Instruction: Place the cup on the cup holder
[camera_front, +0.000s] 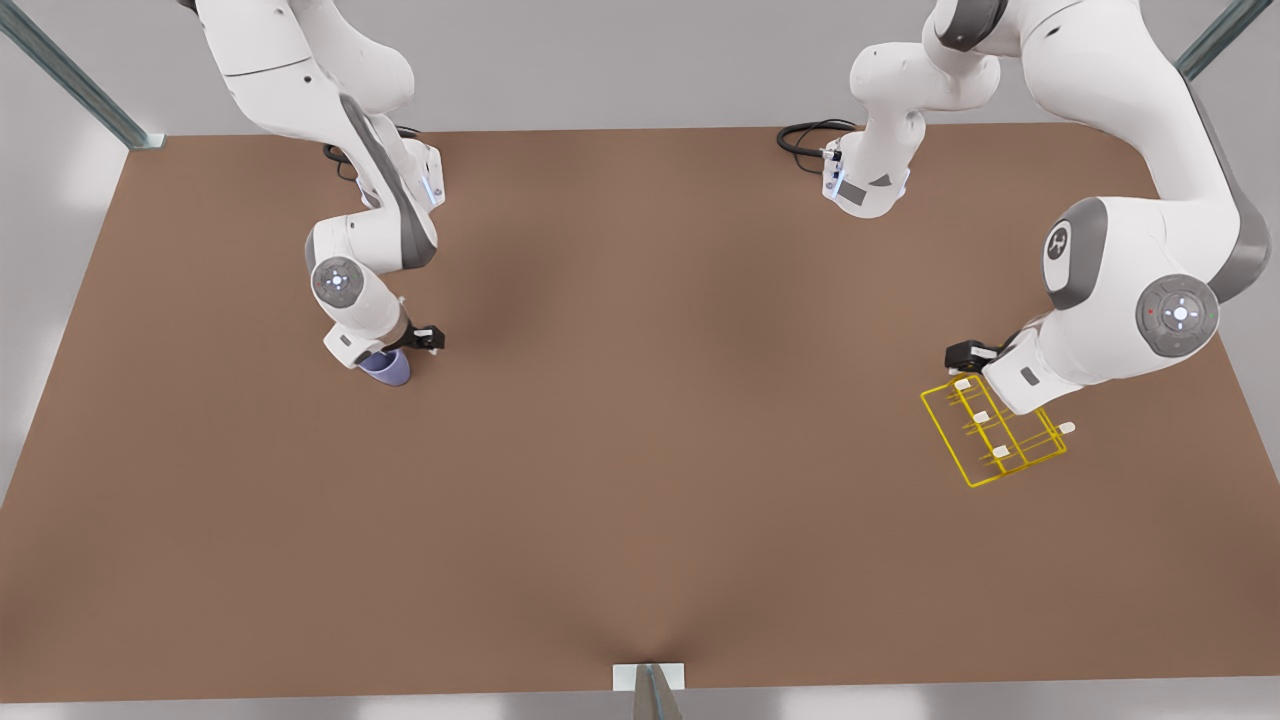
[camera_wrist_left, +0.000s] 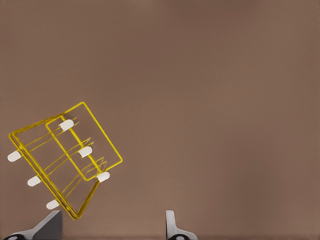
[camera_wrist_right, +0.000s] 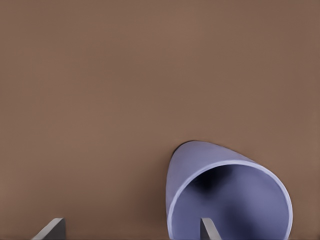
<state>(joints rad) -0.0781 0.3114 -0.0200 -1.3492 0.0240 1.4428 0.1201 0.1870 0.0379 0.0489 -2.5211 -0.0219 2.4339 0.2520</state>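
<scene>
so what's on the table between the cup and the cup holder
Nothing: in the front view, only bare brown table lies between the cup and the cup holder.

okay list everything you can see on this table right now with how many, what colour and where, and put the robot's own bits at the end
cup: one, lavender-blue, on the front view's left, under the right tool, one finger inside its rim.
cup holder: one, yellow wire with white-tipped pegs, on the front view's right, under the left tool.
table: one, brown, under everything.
cables: two, black, coiled at the table's far edge.
right tool: one, grey fingers, open, down at the cup.
left tool: one, grey fingers, open, just above the cup holder.
arms: two, white and grey, one at each side.
</scene>
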